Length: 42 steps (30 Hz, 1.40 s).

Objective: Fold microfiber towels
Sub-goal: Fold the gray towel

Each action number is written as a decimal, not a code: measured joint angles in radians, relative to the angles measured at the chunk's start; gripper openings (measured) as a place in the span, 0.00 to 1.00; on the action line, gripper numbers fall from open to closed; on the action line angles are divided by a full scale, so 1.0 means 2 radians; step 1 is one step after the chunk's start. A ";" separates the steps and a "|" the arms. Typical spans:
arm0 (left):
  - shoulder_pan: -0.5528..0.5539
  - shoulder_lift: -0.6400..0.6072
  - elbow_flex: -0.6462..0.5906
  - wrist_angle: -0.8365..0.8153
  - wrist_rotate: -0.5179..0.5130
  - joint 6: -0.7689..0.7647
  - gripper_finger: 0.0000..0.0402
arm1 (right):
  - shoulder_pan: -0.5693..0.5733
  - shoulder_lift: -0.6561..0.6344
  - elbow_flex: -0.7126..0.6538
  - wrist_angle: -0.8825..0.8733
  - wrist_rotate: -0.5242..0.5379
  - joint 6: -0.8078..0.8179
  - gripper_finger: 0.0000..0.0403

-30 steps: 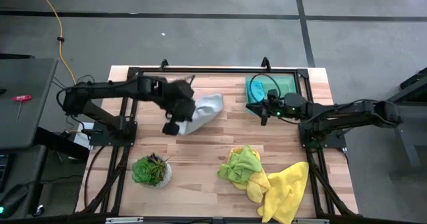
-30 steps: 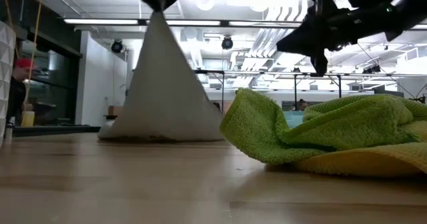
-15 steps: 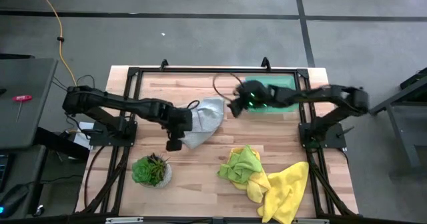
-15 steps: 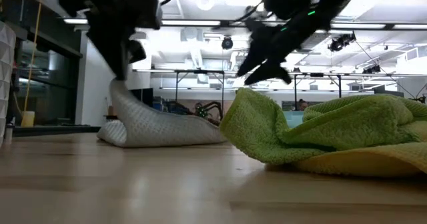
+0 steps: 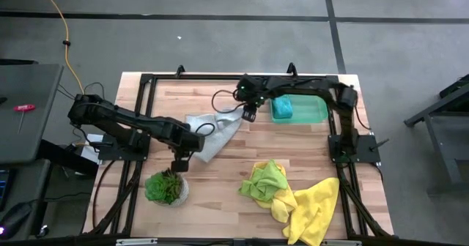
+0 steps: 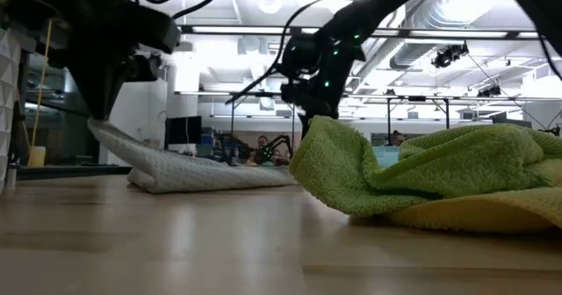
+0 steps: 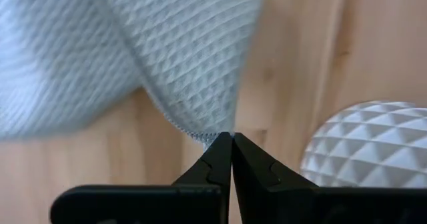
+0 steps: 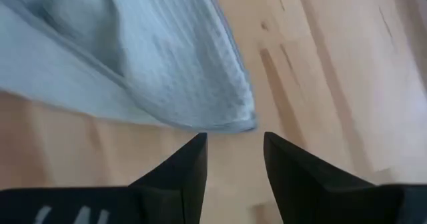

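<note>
Towel: my grey-white towel [image 5: 212, 132] lies stretched mid-table, long axis running from the back edge toward the front-left.
Left gripper [image 7: 231, 139]: jaws clamped on the towel's front-left corner, beside the potted plant [image 5: 165, 187].
Right gripper [image 8: 233, 147]: jaws apart, poised just short of the far corner, which lies straight ahead; I judge it the nearer arm.
Change: a second ago the towel hung bunched from the left gripper, and the right was over the green tray [image 5: 316, 113].
Others: lime towel [image 5: 265, 180] and yellow towel [image 5: 311, 209] wait front-right.

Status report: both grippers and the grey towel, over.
Left gripper shut on grey towel corner, near plant. Right gripper open, fingers just short of towel's far corner. Nothing between.
</note>
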 joint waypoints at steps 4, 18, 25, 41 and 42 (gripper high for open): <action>0.002 0.000 0.000 -0.030 -0.030 -0.024 0.00 | 0.000 0.030 0.027 -0.040 0.023 -0.092 0.35; 0.002 0.000 0.000 -0.068 -0.137 -0.098 0.00 | 0.000 0.045 0.028 -0.029 -0.020 -0.145 0.35; 0.002 -0.003 0.000 -0.071 -0.147 -0.094 0.00 | -0.008 0.045 0.027 -0.040 -0.042 -0.151 0.35; 0.002 -0.003 0.000 -0.070 -0.147 -0.084 0.00 | -0.015 0.069 0.027 -0.005 -0.078 -0.076 0.35; 0.002 -0.003 0.000 -0.070 -0.147 -0.084 0.00 | -0.015 0.069 0.027 0.001 -0.080 -0.076 0.35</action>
